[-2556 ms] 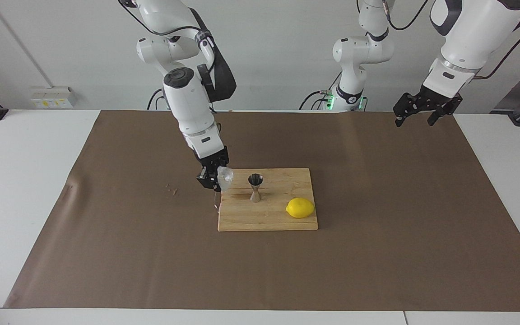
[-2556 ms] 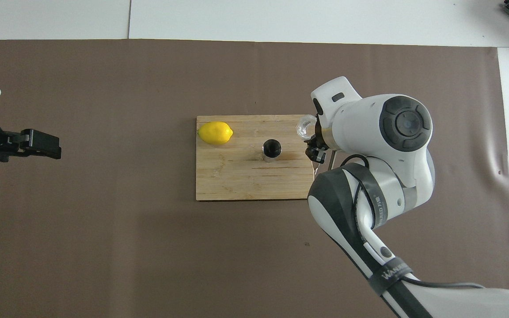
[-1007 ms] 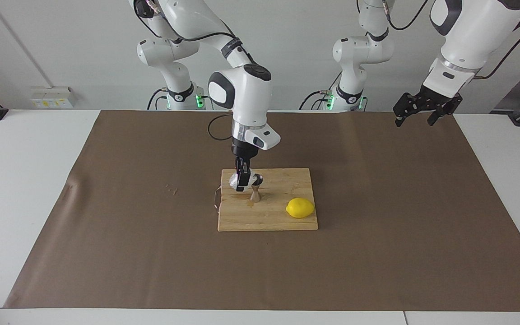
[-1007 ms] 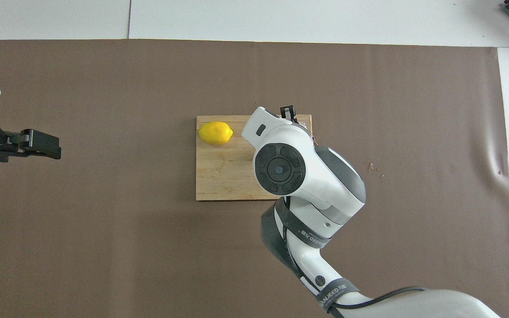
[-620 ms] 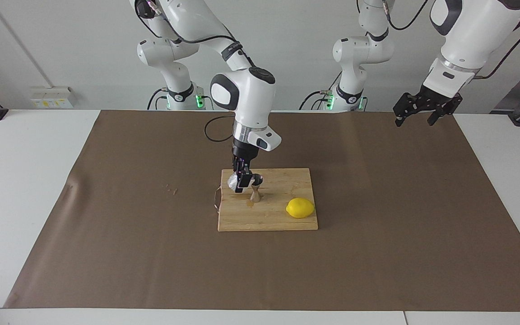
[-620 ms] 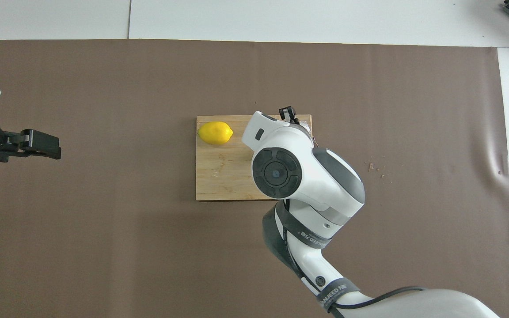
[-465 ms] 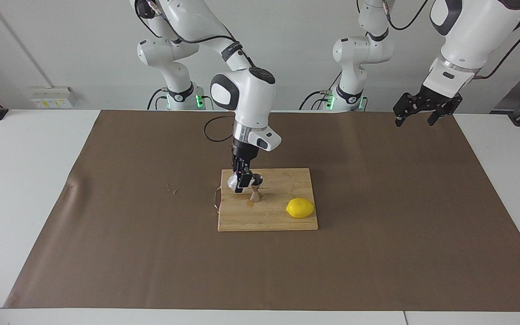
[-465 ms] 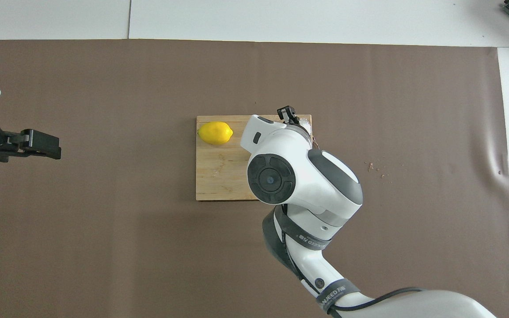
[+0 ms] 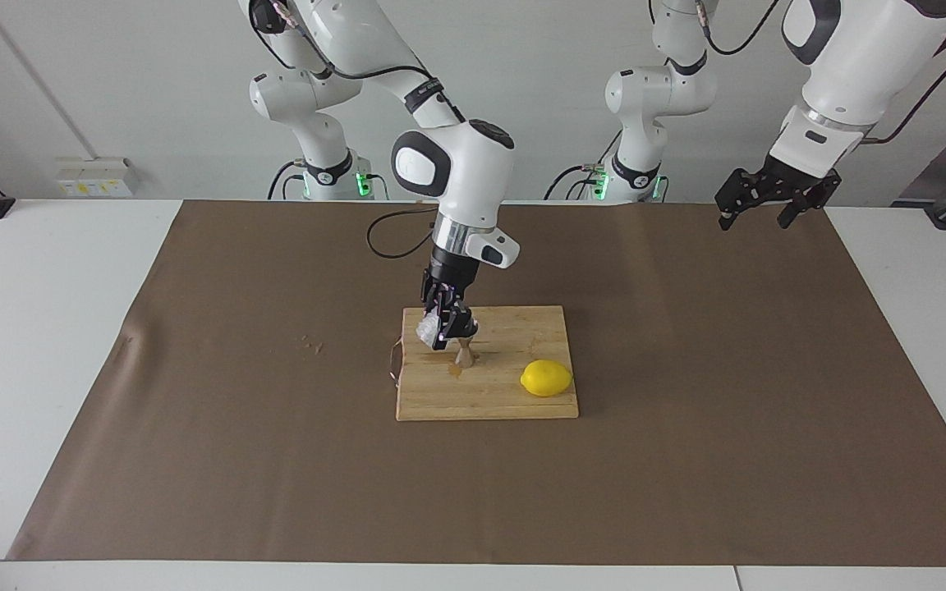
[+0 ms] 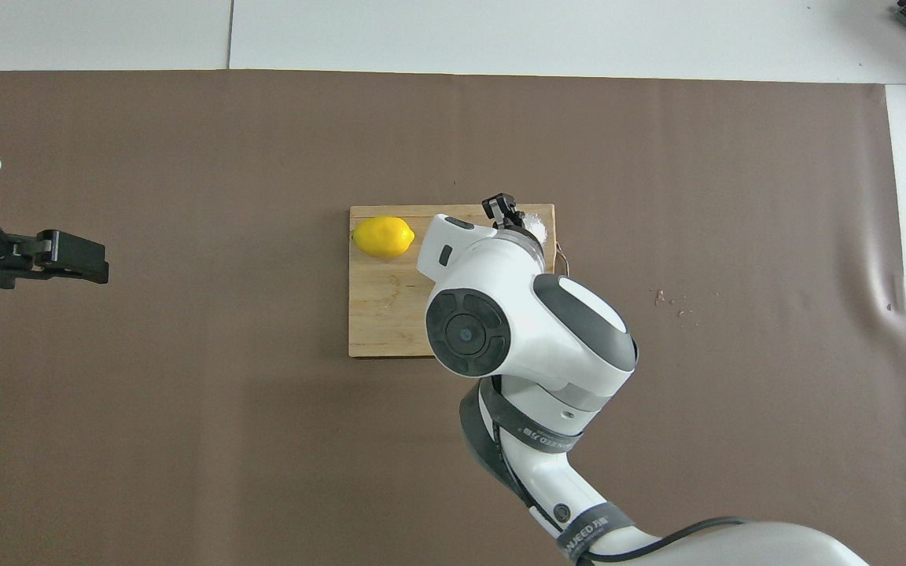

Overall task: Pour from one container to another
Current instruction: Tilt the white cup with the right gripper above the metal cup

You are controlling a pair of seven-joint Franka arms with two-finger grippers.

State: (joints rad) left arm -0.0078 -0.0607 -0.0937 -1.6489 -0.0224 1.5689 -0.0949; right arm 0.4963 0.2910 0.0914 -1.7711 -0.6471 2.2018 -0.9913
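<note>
My right gripper [image 9: 443,326] is shut on the small clear glass cup [image 9: 426,330] and holds it tipped over on its side, mouth toward the steel jigger [image 9: 465,353]. The jigger stands upright on the wooden cutting board [image 9: 514,394]; its top is partly hidden by the gripper. A small wet patch lies on the board beside the jigger's foot. In the overhead view the right arm covers the jigger; only the cup [image 10: 535,226] and the gripper [image 10: 504,212] show past the wrist. My left gripper [image 9: 764,201] waits in the air over the left arm's end of the table.
A yellow lemon [image 9: 546,377] lies on the board toward the left arm's end; it also shows in the overhead view [image 10: 383,236]. Brown paper [image 9: 194,410] covers the table. Small crumbs [image 9: 313,345] lie on the paper toward the right arm's end.
The right gripper carried the cup from the board's edge to the jigger and tipped it over. In the last half second the wrist leaned a little more. The left arm has not moved.
</note>
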